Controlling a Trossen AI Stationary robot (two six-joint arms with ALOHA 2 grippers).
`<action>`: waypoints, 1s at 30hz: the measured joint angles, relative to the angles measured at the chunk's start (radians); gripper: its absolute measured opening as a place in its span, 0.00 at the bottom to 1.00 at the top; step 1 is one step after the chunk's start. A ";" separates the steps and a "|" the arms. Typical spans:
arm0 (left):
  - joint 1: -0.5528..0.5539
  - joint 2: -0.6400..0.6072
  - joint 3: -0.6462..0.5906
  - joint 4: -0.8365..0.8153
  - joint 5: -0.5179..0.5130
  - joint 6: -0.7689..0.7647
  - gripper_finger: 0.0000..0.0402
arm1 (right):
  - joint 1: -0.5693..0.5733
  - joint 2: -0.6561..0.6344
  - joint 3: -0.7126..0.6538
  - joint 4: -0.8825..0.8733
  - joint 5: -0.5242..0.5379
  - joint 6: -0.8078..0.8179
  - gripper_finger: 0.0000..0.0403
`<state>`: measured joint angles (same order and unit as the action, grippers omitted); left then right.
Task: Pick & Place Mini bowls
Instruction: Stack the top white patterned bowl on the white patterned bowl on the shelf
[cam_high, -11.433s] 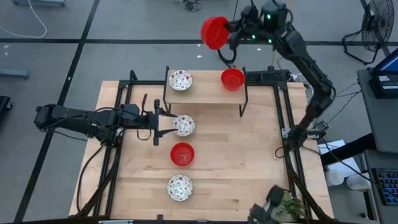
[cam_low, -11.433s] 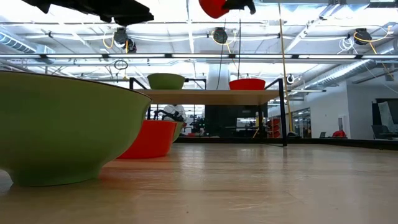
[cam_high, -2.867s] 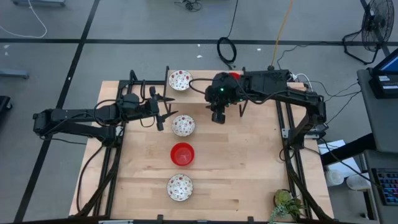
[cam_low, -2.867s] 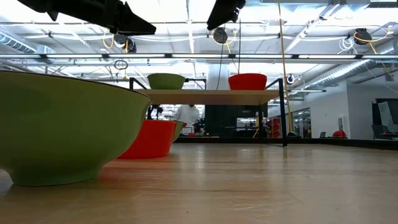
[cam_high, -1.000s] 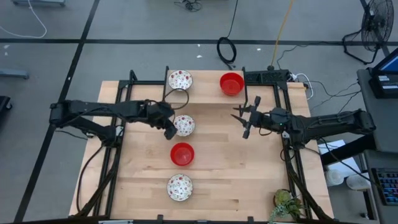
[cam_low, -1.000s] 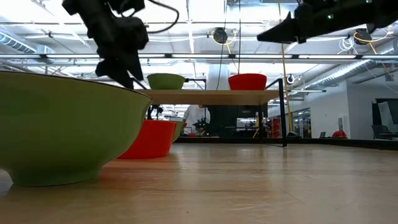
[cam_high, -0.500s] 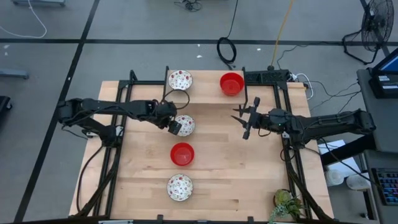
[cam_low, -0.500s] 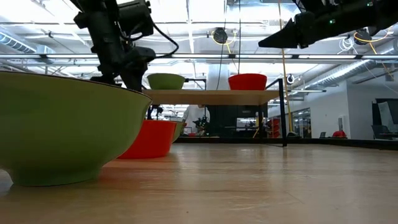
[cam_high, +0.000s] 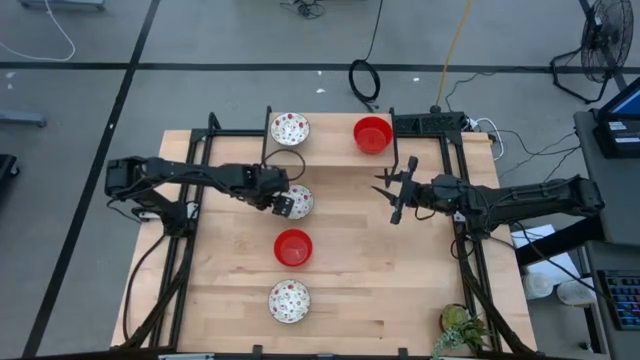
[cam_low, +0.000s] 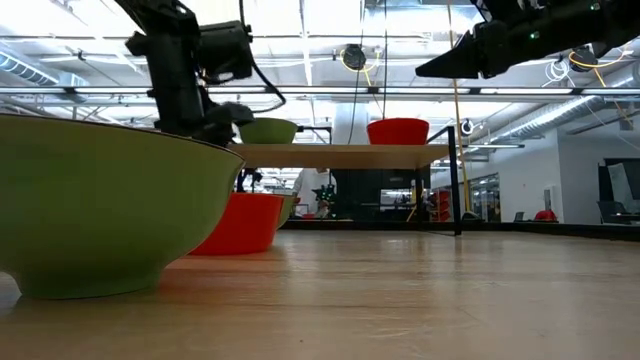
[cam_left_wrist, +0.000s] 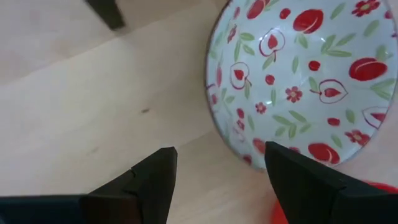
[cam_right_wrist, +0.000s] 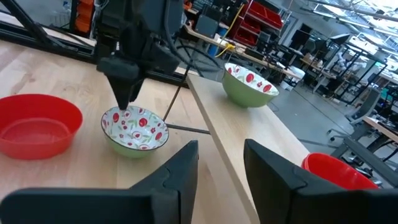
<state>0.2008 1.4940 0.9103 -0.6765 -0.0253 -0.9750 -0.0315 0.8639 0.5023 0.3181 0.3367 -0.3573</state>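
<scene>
bare table (cam_high: 380, 290) right of bowl row, shelf (cam_high: 335, 152) blocking the back

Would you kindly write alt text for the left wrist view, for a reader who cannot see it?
The left end effector, fingers open, hovers at the near rim of a white patterned mini bowl on the wooden table. A sliver of a red mini bowl shows behind one finger.

- Both arms are dark, pretty much black, built from slim tube links with chunkier joint blocks.
- Left gripper (cam_high: 285, 203) and right gripper (cam_high: 394, 190) each have two black, flat, tapered fingers.
- Thin black cables loop loosely off the wrists.
</scene>
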 joint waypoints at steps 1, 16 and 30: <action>0.000 0.012 -0.001 0.001 0.004 -0.002 0.61 | 0.000 0.000 0.000 -0.002 0.000 0.000 0.29; 0.001 0.073 -0.001 0.088 -0.010 -0.010 0.61 | 0.000 0.000 0.001 -0.006 0.001 -0.022 0.29; 0.001 0.075 -0.001 0.097 -0.029 -0.003 0.61 | 0.000 0.000 0.001 -0.005 0.001 -0.022 0.29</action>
<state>0.2016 1.5692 0.9092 -0.5796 -0.0544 -0.9775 -0.0315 0.8639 0.5030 0.3130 0.3378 -0.3790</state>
